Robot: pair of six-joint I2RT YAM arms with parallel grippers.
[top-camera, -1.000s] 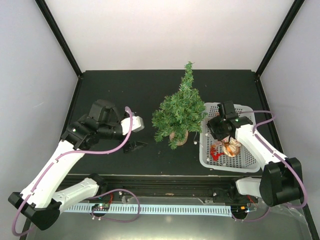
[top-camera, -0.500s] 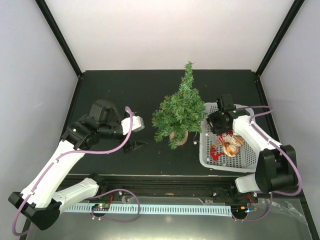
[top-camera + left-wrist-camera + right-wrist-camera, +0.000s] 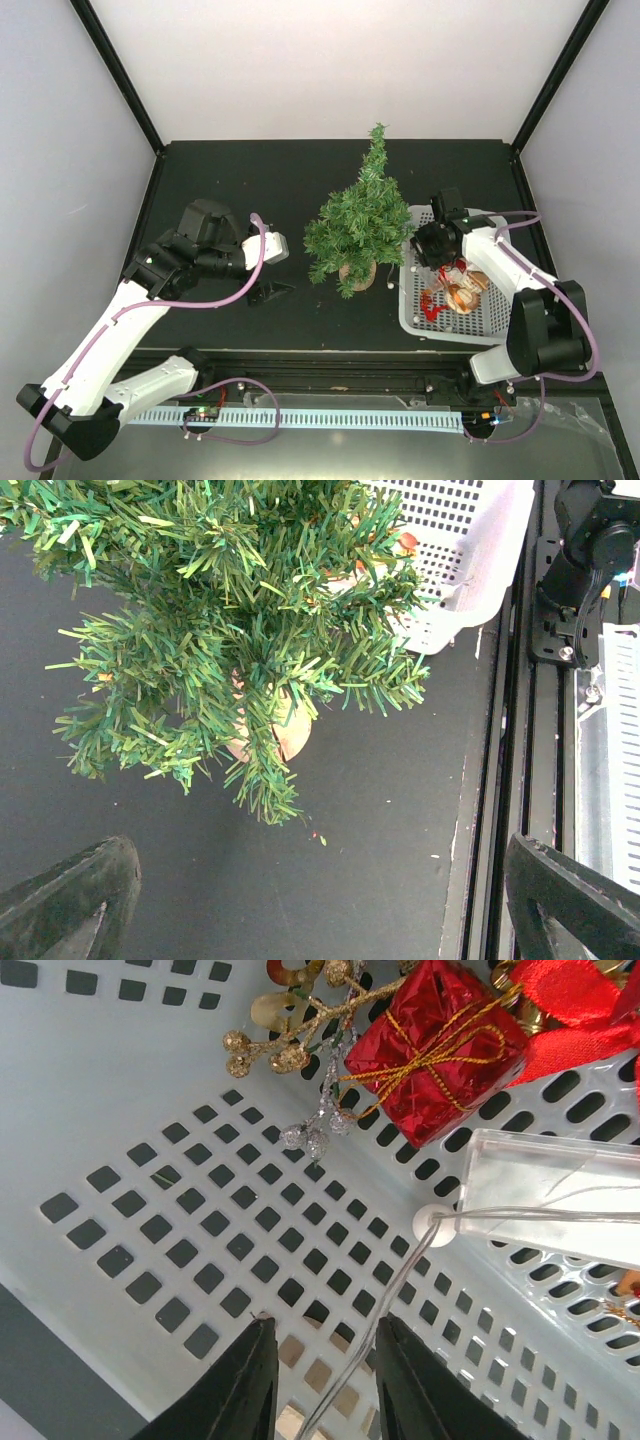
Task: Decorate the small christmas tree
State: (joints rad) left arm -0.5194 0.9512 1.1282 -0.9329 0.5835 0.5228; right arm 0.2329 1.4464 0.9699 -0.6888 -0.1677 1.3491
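The small christmas tree (image 3: 360, 222) stands upright mid-table on its tan base (image 3: 357, 272); it also fills the top of the left wrist view (image 3: 220, 630). My left gripper (image 3: 268, 292) is open and empty, high above the table to the tree's left. My right gripper (image 3: 437, 246) hangs over the far left part of the white basket (image 3: 495, 318). Its jaws stand apart just above the basket floor (image 3: 150, 1230), and a thin clear wire (image 3: 392, 1300) runs between its fingertips (image 3: 250, 1380). A red gift box (image 3: 445, 1050), gold berries (image 3: 270, 1055) and silver berries (image 3: 315, 1138) lie ahead.
A clear plastic box (image 3: 555, 1195) and a red ribbon (image 3: 570, 1000) lie in the basket beside the gift box. The basket's left edge touches the tree's right branches. A black rail (image 3: 520, 730) runs along the table's front edge.
My right gripper has shifted slightly back and left over the basket, with its arm swung in. The left arm and the tree have not moved.
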